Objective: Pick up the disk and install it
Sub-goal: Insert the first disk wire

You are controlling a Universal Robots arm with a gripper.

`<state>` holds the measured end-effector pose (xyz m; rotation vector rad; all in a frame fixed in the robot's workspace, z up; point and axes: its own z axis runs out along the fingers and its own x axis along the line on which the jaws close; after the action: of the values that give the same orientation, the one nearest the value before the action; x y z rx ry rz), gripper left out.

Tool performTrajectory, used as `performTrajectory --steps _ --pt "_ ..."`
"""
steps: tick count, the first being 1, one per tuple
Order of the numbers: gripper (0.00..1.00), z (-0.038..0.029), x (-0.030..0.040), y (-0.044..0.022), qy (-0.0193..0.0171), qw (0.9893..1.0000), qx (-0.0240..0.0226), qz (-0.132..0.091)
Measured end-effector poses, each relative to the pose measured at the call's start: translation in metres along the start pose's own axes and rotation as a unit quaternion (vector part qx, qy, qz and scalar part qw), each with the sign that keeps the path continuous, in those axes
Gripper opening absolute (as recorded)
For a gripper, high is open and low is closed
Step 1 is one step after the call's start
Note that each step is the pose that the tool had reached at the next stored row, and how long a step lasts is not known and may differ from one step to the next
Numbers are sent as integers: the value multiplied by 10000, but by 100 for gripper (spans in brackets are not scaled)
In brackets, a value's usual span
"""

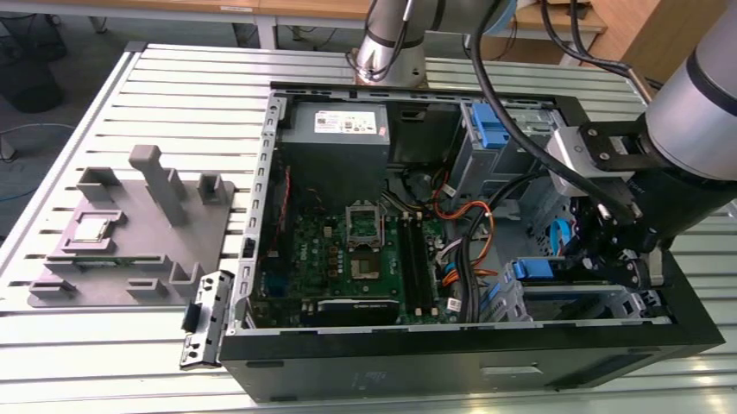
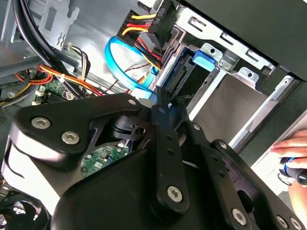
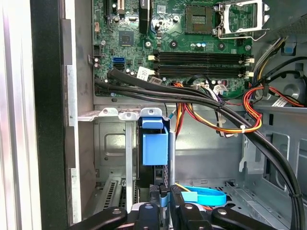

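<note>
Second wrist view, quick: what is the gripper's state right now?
Gripper: part open, with its tips at the end of the disk; whether it actually grips the disk cannot be told.

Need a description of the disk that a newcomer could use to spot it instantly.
Find the open PC case on the slotted table. In the drive cage at its corner nearest the camera, exterior view's right, sits the disk, pinched by the gripper. Its blue bracket is right under the arm, unlike the other blue piece in the far bay beside the power supply.
</note>
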<state>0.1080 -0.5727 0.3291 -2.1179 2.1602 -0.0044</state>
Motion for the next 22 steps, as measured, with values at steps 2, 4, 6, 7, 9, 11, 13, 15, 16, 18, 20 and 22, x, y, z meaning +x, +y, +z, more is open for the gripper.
performTrajectory --steps 2,4,6,7,9,11,13,15,16,18,20,22 --pt "24 -1 0 0 0 10000 0 0" --pt "24 -18 -2 -1 1 10000 0 0" --pt "24 -52 -4 -4 0 10000 0 0" --pt "24 -74 -6 -6 0 10000 0 1" --pt "24 -125 -10 -10 0 10000 0 0" --pt "24 -170 -14 -14 0 10000 0 1" --pt "24 -203 -16 -16 0 10000 0 0" --pt "24 -210 -17 -17 -1 10000 0 1" --pt "24 -210 -17 -17 -1 10000 0 1" --pt "24 -211 -17 -21 0 10000 0 0" --pt "24 -212 -18 -31 1 10000 0 0" --pt "24 -211 -18 -31 0 10000 0 1"
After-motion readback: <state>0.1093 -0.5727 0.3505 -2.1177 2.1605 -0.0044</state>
